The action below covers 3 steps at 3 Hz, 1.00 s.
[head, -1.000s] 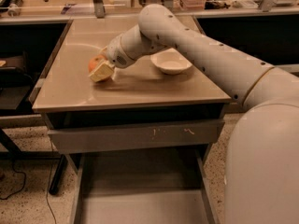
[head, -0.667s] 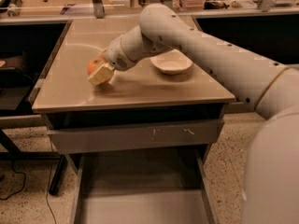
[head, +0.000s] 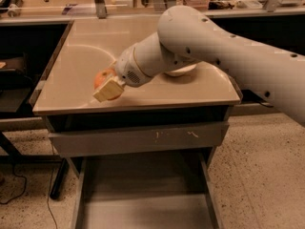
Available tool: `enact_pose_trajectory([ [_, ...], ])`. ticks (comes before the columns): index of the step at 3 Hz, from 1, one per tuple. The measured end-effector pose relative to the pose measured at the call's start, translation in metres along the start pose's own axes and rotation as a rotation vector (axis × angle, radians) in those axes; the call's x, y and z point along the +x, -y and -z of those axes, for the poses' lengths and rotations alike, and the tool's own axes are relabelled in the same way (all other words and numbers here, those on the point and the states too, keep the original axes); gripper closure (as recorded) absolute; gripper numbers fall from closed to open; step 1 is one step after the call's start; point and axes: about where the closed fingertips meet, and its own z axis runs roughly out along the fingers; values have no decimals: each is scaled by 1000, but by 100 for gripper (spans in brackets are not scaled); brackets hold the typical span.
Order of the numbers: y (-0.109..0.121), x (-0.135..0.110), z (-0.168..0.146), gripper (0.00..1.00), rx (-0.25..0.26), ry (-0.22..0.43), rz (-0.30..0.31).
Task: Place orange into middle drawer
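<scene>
Orange-skinned and round, the orange (head: 99,76) sits in the gripper (head: 103,82) above the front-left part of the worktop (head: 190,92), with the fingers (head: 110,88) clamped on it and one pale pad across its near side. The middle drawer (head: 143,209) lies open directly below and nearer the camera, under the scratched drawer front (head: 138,140). The far finger is hidden, and I cannot tell whether the fruit clears the worktop

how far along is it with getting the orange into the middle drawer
Done: the middle drawer already stands open below, so no opening step is needed. In hand: the gripper looks closed on the orange near the front left edge of the tabletop. Left: carry the orange out past the edge, lower it into the drawer and release it.
</scene>
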Motion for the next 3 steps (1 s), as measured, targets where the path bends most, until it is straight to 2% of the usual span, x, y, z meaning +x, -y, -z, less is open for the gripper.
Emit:
enact_pose_trajectory([
  [1, -43, 5, 30, 100, -32, -27, -44],
  [2, -43, 5, 30, 100, -33, -27, -44],
  [3, -58, 7, 26, 100, -55, -23, -58],
])
